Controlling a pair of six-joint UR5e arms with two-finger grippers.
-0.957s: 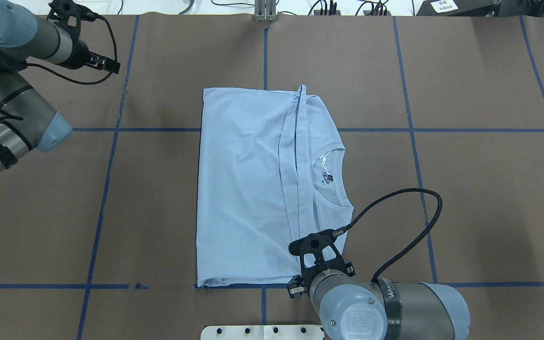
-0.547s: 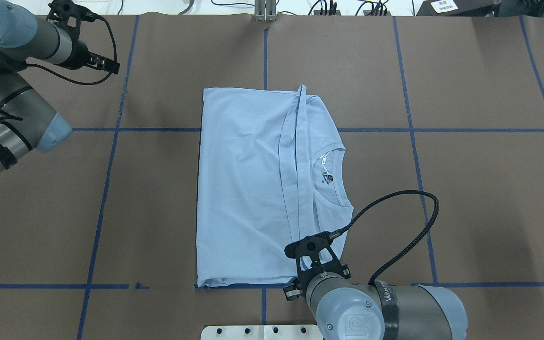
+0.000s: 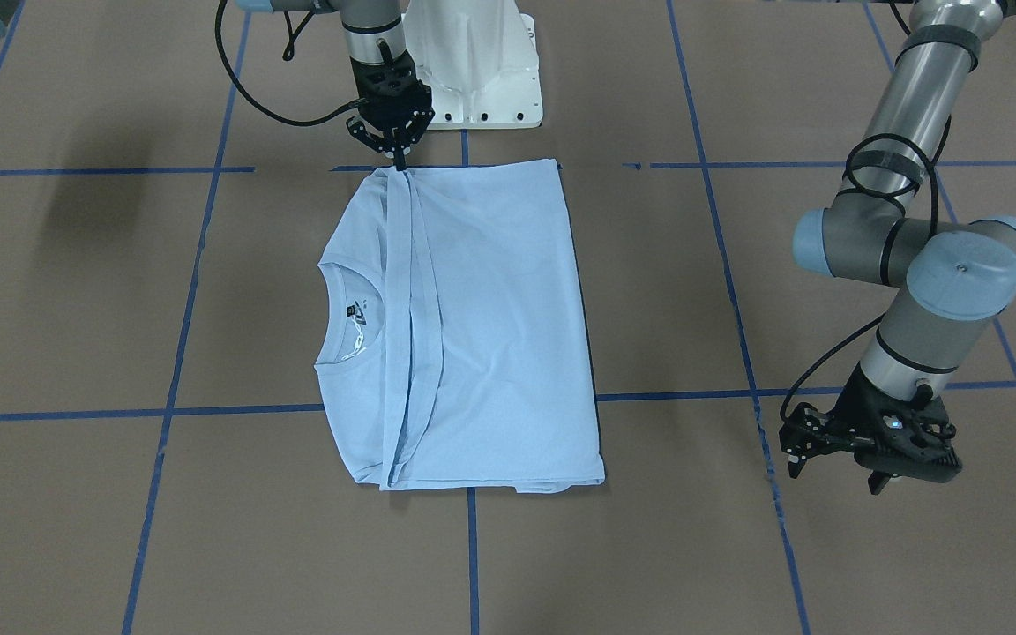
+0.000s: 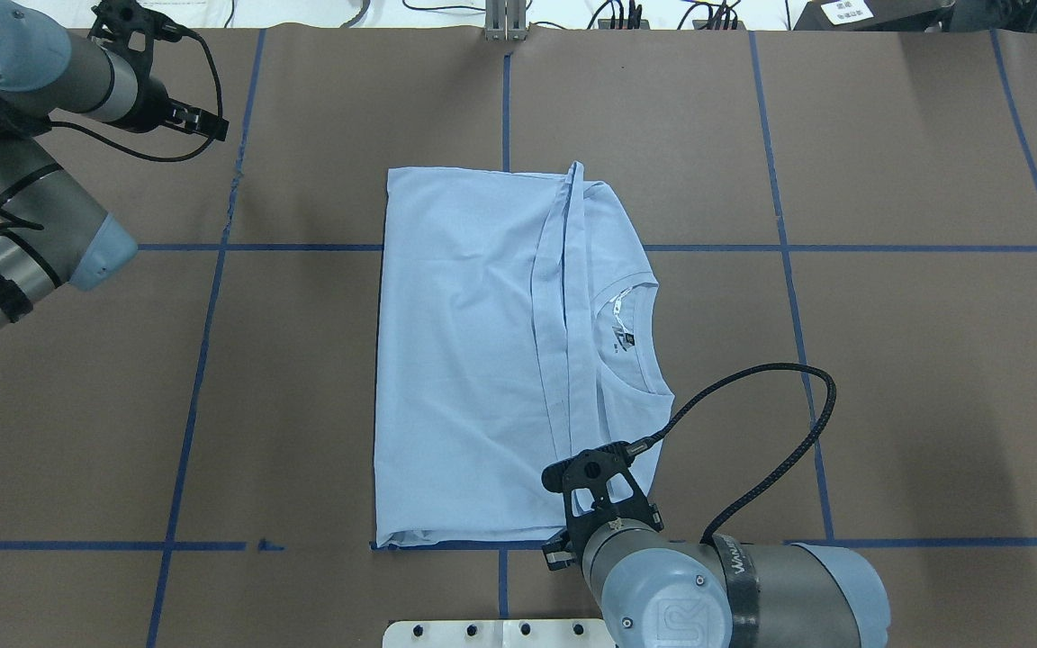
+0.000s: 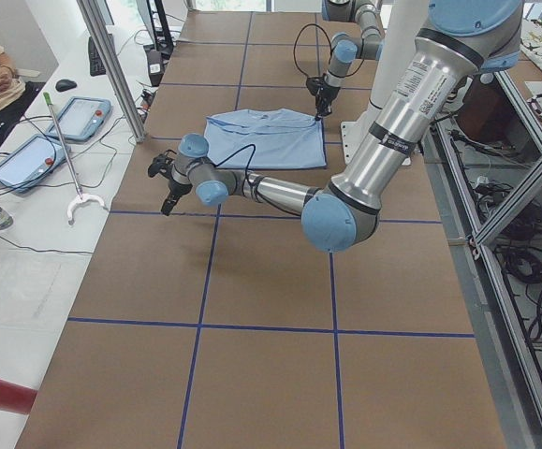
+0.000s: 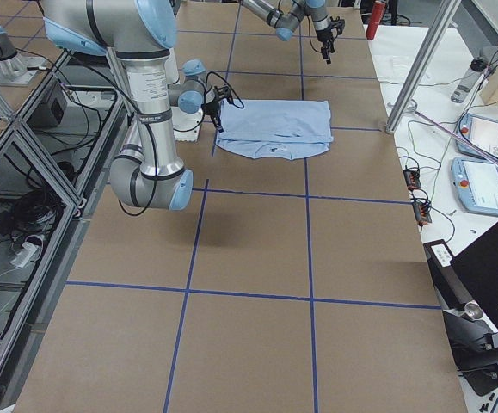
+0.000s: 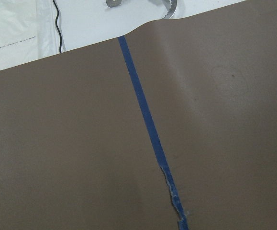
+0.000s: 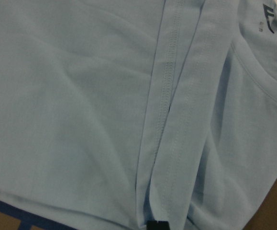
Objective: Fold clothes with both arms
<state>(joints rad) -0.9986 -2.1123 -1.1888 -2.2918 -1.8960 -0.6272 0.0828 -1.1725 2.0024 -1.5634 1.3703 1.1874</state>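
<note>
Right gripper (image 3: 399,160) is at the near table edge, just in front of the white base (image 3: 473,62), pointing down. Its fingers are pressed together, pinching the shirt (image 4: 464,360) where the doubled hem (image 4: 563,297) meets the shirt's near edge. In the right wrist view a black fingertip (image 8: 158,225) sits on that hem strip.

The shirt lies flat in the middle of the brown table (image 4: 888,360), folded into a rectangle, and reaches away from the gripper. Its long axis runs near to far from the robot. The collar (image 4: 640,337) faces the robot's right, with the black label (image 4: 626,340) showing inside it. The hem strip runs the full near-far length, just left of the collar. The shirt's near edge lies on a blue tape line (image 4: 446,544).

Left gripper (image 4: 217,129) is at the far left corner, well apart from the shirt, above bare table. It is spread open. The left wrist view shows table, tape and the white surface beyond the table's edge.
</note>
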